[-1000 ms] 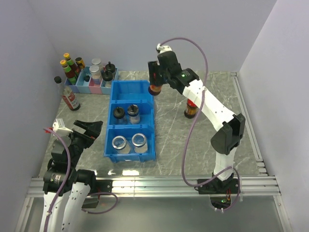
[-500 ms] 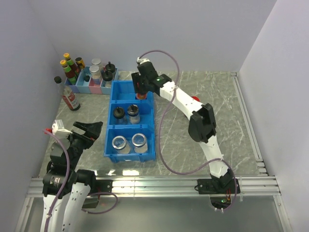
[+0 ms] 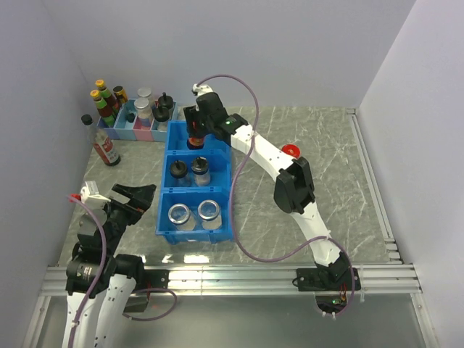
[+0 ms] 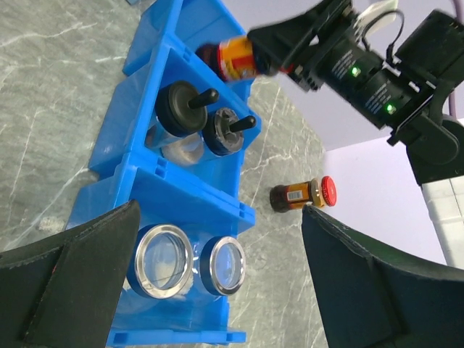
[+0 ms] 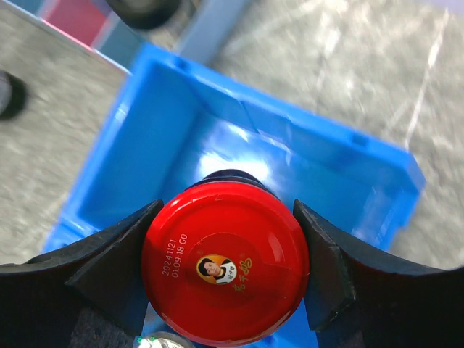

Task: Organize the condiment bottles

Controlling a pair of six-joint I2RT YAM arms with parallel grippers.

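So the grey marble table point(image 3: 326, 138) had a blue three-compartment bin point(image 3: 230, 210) in the middle. The right gripper point(image 3: 194, 130) reached over its far compartment, fingers clamped on either side of a red-lidded jar point(image 5: 226, 272). Couldn't tell if the jar touched the bin floor. The left gripper point(image 3: 138, 196) sat wide open with nothing in it, left of the bin. A small tray point(image 3: 138, 132) of taller bottles stood just off the bin's far left corner, with a slim red-label bottle point(image 3: 105, 145) nearby. The two black-capped shakers point(image 3: 188, 171) were in the middle compartment and the two glass jars point(image 3: 193, 214) in the near one. The other red-lidded jar point(image 4: 303, 194) stood on the table right of the bin, partly hidden by the arm from above.
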